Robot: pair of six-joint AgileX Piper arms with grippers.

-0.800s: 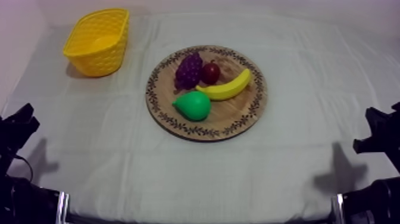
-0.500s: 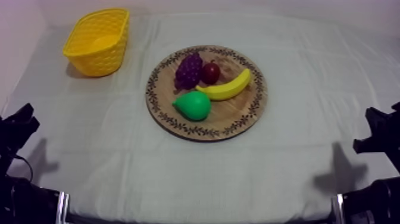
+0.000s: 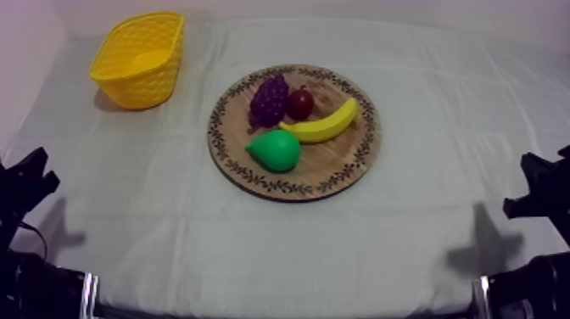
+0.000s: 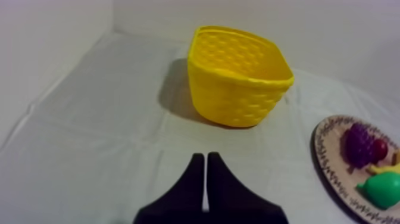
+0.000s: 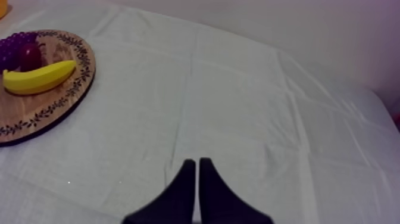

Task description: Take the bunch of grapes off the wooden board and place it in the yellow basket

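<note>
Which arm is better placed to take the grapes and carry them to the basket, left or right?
Left, most likely. The bunch of grapes lies on the left part of the wooden board, and the yellow basket stands on that arm's side. Left gripper and right gripper both rest shut.

Counter point(image 3: 170, 222): grey-white cloth cover, matt, woven, creased.
Wooden board point(image 3: 341, 163): smooth wood, visible grain, dark patterned rim.
Yellow basket point(image 3: 141, 83): plastic, moulded lattice, faint sheen.
Bunch of grapes point(image 3: 269, 100): knobbly, matt.
Pear point(image 3: 276, 150), banana point(image 3: 327, 125): smooth, soft sheen.
Small red fruit point(image 3: 299, 103): glossy.
Left pincer point(image 4: 205, 158), right pincer point(image 5: 197, 162): black, matt.
</note>
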